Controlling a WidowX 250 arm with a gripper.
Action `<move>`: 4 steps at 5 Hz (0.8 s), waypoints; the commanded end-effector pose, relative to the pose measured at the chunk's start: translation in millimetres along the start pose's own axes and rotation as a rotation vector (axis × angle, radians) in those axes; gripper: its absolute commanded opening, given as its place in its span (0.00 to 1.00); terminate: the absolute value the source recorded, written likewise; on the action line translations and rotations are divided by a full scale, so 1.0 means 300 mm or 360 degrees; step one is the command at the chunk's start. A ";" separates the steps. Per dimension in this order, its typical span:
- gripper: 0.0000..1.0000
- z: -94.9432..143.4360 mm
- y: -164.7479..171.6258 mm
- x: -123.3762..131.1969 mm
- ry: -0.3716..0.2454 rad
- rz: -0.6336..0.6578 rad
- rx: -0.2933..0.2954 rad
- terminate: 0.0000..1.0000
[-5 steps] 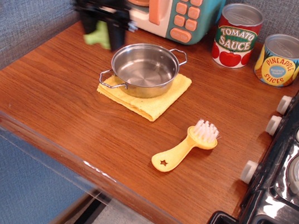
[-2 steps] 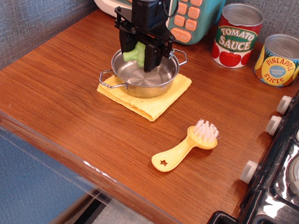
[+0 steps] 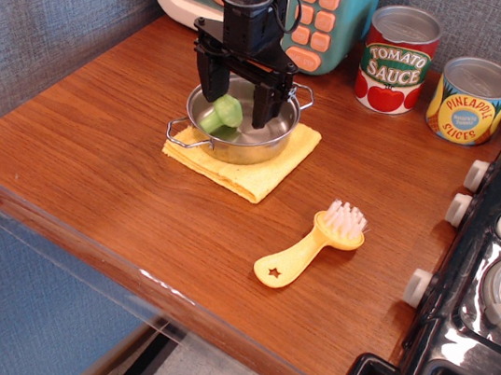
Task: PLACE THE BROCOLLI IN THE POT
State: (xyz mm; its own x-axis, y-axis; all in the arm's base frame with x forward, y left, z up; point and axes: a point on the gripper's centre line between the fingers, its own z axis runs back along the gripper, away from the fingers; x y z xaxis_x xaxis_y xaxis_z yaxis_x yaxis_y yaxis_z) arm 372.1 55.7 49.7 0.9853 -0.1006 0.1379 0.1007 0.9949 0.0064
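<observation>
Wooden counter (image 3: pixel 94 164), brocolli (image 3: pixel 225 114) in pot (image 3: pixel 272 139), between spread fingers of released hand (image 3: pixel 235 102)

The wooden counter (image 3: pixel 94 164) carries a folded yellow cloth (image 3: pixel 250 174) toward its back middle, with the pot (image 3: pixel 262 142) resting on the cloth, not on the wood. In front and to the right, well apart from the cloth, a yellow brush (image 3: pixel 313 245) lies flat, white bristles pointing back. At the back edge stand a toy microwave (image 3: pixel 328 15), a tomato sauce can (image 3: pixel 397 60) and, just beside it, a pineapple can (image 3: pixel 471 101). A black toy stove (image 3: pixel 491 280) borders the counter's right side.
</observation>
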 end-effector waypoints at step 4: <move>1.00 0.204 0.059 -0.157 -0.0033 0.0070 0.0003 0.00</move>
State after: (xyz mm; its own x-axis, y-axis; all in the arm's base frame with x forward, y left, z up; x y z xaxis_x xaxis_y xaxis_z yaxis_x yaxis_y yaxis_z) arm 325.3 79.7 86.3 0.9928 -0.0579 0.1047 0.0604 0.9980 -0.0209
